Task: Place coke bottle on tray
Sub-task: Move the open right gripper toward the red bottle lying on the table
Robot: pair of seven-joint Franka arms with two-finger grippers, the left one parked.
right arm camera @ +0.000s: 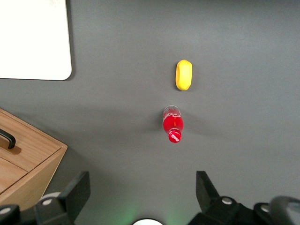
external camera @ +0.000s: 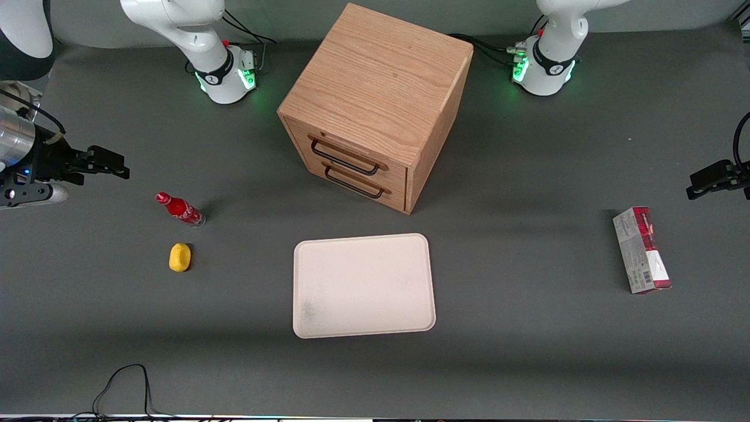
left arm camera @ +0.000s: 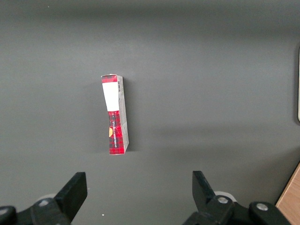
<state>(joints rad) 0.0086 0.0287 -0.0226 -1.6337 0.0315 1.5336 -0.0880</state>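
The coke bottle (external camera: 180, 209) is small and red with a red cap and stands on the grey table toward the working arm's end. It also shows in the right wrist view (right arm camera: 172, 124). The cream-white tray (external camera: 363, 285) lies flat in front of the drawer box, nearer the front camera, with nothing on it; a corner of the tray shows in the right wrist view (right arm camera: 33, 40). My right gripper (external camera: 111, 163) hovers high above the table, roughly over the bottle. It is open and empty (right arm camera: 142, 187).
A yellow lemon-like lump (external camera: 180, 257) lies beside the bottle, nearer the front camera. A wooden drawer box (external camera: 375, 105) with two handles stands mid-table. A red-and-grey carton (external camera: 641, 249) lies toward the parked arm's end. A black cable (external camera: 126, 381) loops at the front edge.
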